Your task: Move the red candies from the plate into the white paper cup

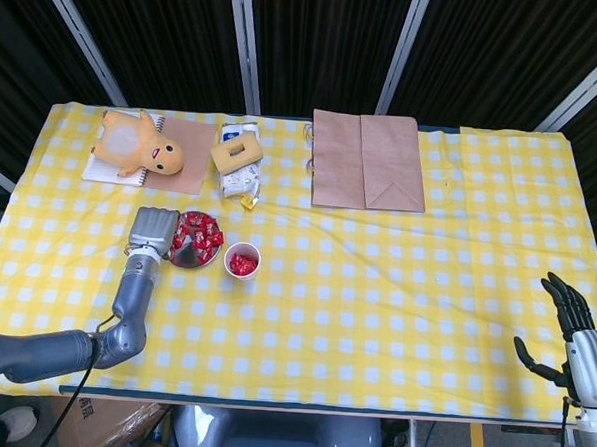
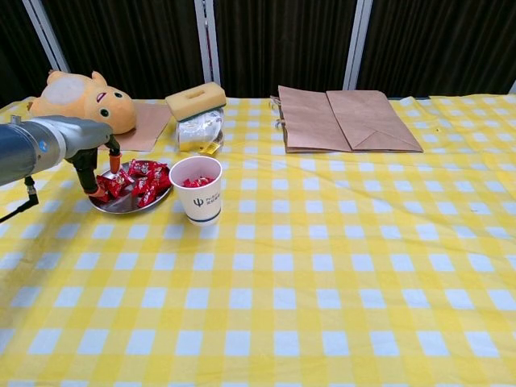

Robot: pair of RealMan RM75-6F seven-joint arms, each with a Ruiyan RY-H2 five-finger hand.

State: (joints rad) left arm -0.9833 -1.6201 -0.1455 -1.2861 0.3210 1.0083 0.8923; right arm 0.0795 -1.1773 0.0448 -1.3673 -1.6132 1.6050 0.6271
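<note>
Red wrapped candies (image 2: 139, 179) are heaped on a small metal plate (image 2: 121, 207) at the table's left. Just to its right stands the white paper cup (image 2: 201, 203), upright, with a few red candies (image 2: 196, 182) inside. My left hand (image 2: 95, 168) hangs over the plate's left edge, its orange-tipped fingers (image 2: 115, 161) apart and reaching down onto the outermost candies; nothing is lifted. From the head view the left hand (image 1: 152, 230) covers the left part of the plate (image 1: 182, 261), with the cup (image 1: 241, 274) beside it. My right hand (image 1: 574, 323) hangs open off the table's right edge.
A plush toy (image 1: 137, 145) lies on a notebook at the back left. A sponge (image 1: 237, 155) on a packet sits behind the plate. A flat brown paper bag (image 1: 366, 172) lies at the back centre. The yellow checked cloth (image 1: 405, 289) covers the table.
</note>
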